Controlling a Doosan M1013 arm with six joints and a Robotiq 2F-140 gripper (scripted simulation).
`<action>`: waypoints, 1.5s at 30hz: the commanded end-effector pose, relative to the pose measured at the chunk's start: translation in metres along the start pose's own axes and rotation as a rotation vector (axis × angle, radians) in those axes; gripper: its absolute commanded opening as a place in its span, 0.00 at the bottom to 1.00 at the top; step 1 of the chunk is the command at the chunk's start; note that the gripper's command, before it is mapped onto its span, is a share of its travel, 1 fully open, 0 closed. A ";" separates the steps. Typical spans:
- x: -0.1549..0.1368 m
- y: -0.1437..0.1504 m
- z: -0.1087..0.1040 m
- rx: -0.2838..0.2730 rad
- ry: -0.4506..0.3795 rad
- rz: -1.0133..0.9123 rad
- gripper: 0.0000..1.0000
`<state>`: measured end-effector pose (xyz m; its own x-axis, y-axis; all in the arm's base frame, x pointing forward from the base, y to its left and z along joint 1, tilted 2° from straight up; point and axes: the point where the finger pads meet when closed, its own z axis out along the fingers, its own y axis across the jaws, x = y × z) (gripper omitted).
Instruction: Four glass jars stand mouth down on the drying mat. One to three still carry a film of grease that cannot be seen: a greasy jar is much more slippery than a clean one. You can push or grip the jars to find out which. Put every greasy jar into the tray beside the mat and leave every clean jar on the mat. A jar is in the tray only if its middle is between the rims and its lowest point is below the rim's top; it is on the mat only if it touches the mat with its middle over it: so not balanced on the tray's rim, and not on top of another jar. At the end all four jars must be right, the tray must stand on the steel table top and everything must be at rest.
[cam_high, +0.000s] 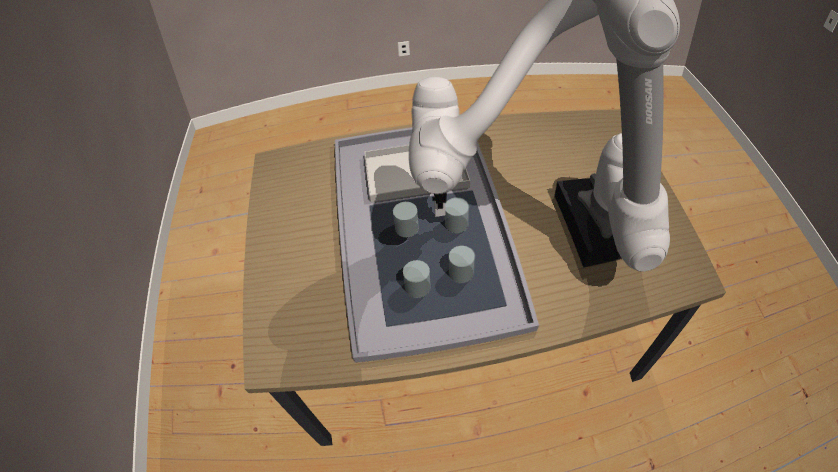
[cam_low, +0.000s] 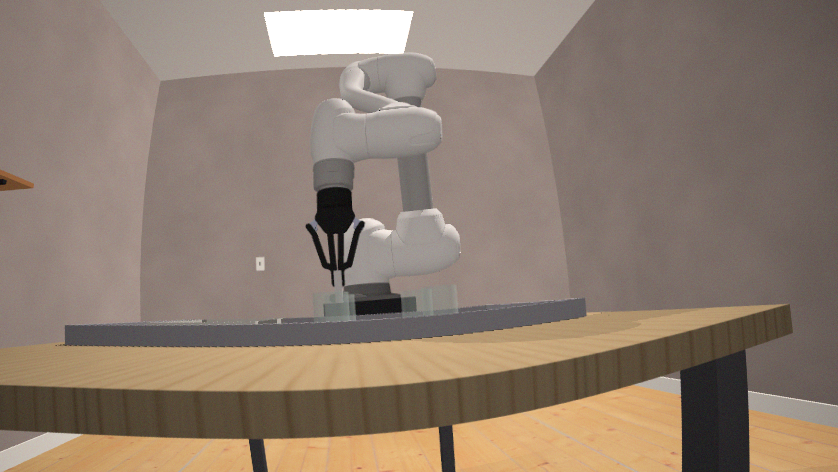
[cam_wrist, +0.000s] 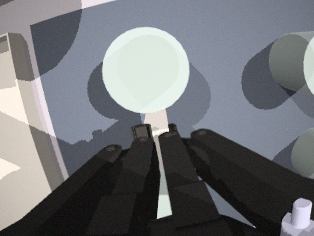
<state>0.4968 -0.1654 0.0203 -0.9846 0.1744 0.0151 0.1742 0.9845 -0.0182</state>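
Four pale glass jars stand mouth down on the dark drying mat (cam_high: 436, 263): back left (cam_high: 405, 218), back right (cam_high: 456, 214), front left (cam_high: 416, 278) and front right (cam_high: 461, 263). My gripper (cam_high: 438, 208) is shut and empty. It hangs low between the two back jars, close beside the back right one. In the wrist view the fingertips (cam_wrist: 155, 129) point at that jar (cam_wrist: 145, 69) from just short of its side; I cannot tell if they touch. In the low side view the gripper's pale fingertips reach below the jars' tops. The pale tray (cam_high: 392, 172) lies behind the mat, partly hidden by my arm.
The mat and tray lie on the grey steel table top (cam_high: 363, 246) with a raised rim, on a wooden table. My arm's base (cam_high: 586, 225) stands at the right. Two more jars (cam_wrist: 293, 57) show at the right of the wrist view.
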 end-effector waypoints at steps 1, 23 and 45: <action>0.002 -0.003 0.000 0.006 -0.002 -0.013 0.00; 0.004 -0.003 -0.002 0.006 -0.002 -0.013 0.00; 0.007 -0.003 -0.004 0.006 -0.002 -0.013 0.00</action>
<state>0.4932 -0.1651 0.0239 -0.9847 0.1742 0.0101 0.1740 0.9846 -0.0193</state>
